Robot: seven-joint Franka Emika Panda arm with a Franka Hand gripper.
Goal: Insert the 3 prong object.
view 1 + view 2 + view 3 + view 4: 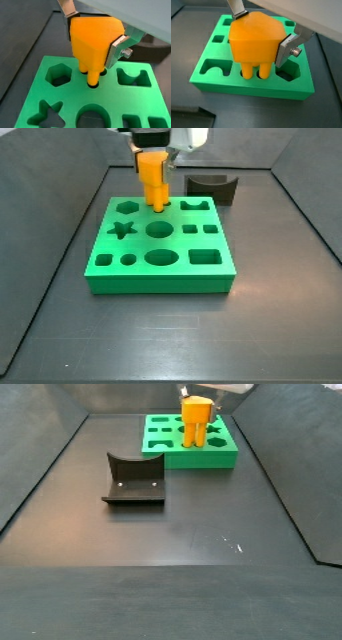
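My gripper (261, 37) clamps the orange piece (254, 42) upright over the green block (251, 85); its prongs (93, 76) are just above their holes, so I judge pushing down and releasing remain

The gripper (259, 37) hangs vertical over the table — fingers (290, 48) clamped shut, wrist upright.

One claw (155, 148), one orange piece (154, 176), one green block (163, 246) with holes, one dark grey block (214, 189)
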